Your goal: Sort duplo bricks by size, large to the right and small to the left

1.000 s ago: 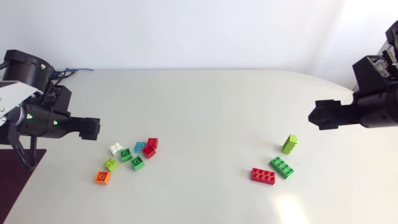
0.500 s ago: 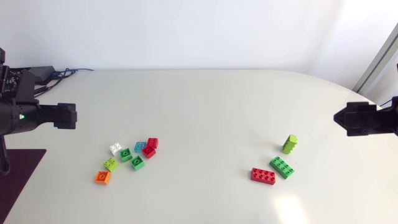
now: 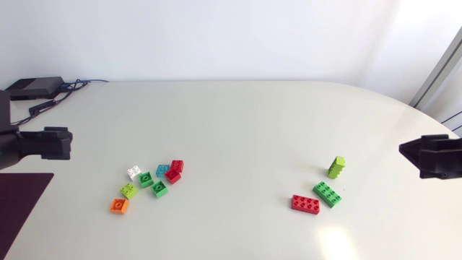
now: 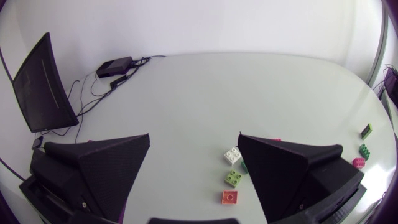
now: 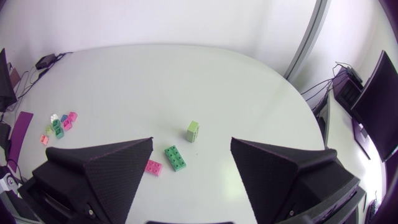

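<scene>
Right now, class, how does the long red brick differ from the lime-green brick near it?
The long red brick lies flat with its studs up, while the lime-green brick stands on end. The red one sits close beside the long green brick; the lime one stands apart. Their colours differ too: red against lime. Both belong to the right-hand group.

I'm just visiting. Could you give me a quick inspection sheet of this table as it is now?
Surface: white table, no spills seen.
Job's things: small bricks clustered left; red brick, green brick and upright lime brick right.
Clutter: small black box at the far left corner.
Grippers: left gripper and right gripper open, empty, near the table's sides.
Cables: black cables beside the box.
Surroundings: white wall behind the table, monitors beside it.
</scene>
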Tool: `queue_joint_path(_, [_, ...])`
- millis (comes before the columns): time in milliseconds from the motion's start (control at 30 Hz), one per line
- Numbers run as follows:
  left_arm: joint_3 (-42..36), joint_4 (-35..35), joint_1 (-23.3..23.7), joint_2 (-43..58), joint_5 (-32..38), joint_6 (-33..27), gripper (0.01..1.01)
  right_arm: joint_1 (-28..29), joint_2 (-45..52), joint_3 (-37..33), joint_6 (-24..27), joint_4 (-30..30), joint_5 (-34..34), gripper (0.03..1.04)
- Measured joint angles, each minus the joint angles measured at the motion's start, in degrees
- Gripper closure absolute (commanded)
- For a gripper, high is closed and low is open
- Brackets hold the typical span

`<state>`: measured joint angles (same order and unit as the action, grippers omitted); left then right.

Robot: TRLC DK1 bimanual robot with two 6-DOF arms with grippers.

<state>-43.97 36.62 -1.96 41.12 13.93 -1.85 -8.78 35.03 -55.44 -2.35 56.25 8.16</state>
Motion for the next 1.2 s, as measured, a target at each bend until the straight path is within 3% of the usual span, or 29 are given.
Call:
queue_joint_path(533, [4.8, 3.2, -1.6, -21.7, 1.1, -2.2, 0.044, 0.0, -17.7, 0.7, 0.3, 4.9, 0.0, 0.16])
queue_joint_path(1000, [5.2, 6.1, -0.4, -36.8, 1.0, -5.3, 0.046, 7.3, -34.2, 2.7, 6.3, 10.3, -4.0, 0.16])
queue_joint_path(1200, [5.8, 5.8, 0.9, -40.7, -0.1, -6.3, 0.046, 10.0, -34.8, 3.7, 7.4, 10.9, -5.1, 0.16])
